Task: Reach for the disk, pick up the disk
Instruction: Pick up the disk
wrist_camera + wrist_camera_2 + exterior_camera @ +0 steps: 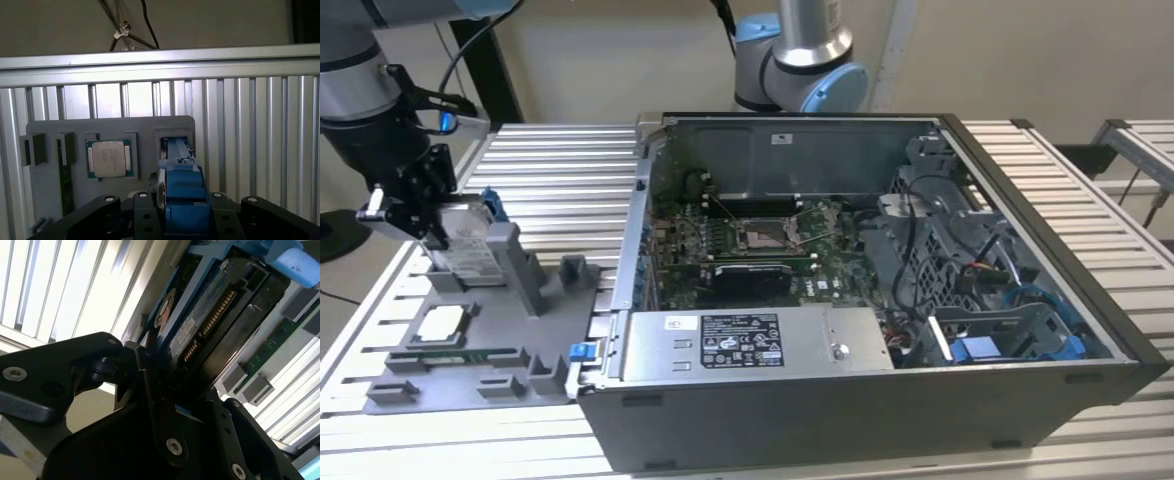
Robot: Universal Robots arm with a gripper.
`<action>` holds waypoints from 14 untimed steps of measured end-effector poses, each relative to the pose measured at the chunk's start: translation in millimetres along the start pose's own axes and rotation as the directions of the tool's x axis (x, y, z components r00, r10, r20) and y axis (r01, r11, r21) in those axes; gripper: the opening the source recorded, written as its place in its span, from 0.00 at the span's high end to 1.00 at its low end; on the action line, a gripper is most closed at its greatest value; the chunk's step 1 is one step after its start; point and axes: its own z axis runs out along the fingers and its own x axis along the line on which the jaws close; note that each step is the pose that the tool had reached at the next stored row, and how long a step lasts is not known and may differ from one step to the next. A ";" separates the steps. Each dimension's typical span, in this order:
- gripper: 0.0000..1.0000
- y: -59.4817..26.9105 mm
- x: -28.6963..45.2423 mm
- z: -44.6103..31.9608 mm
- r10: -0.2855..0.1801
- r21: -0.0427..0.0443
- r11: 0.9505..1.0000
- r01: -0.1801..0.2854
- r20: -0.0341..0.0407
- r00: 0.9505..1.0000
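The disk point(471, 243) is a silver-grey drive with a white label and a bright blue bracket. It stands on edge at the upright slot of the grey fixture plate point(500, 375) at the exterior view's left. My gripper point(438, 236) reaches down from the dark arm and is shut on the disk, one black finger on each flat side. In the second wrist view the disk's point(210, 315) underside and connector pins run between the fingers point(150, 385). In the first wrist view the blue bracket point(182, 182) sits in my gripper point(182, 207). Whether the disk has left the slot is unclear.
A small square silver chip point(443, 322) point(109, 158) and a green memory stick point(454, 355) lie in the fixture plate. An open computer case point(854, 260) stands to the exterior view's right. A second arm's base point(794, 60) rises behind it. Ribbed aluminium table point(554, 170) lies all around.
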 end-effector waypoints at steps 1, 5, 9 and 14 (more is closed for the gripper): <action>1.00 0.0 0.0 -0.1 0.000 0.000 1.000 0.000 0.000 1.000; 1.00 0.0 0.0 -2.5 0.000 0.000 1.000 0.000 0.000 1.000; 1.00 0.0 -0.1 -5.6 0.000 0.000 1.000 0.000 0.000 1.000; 1.00 0.0 -0.1 -9.4 0.000 0.000 1.000 0.000 0.000 1.000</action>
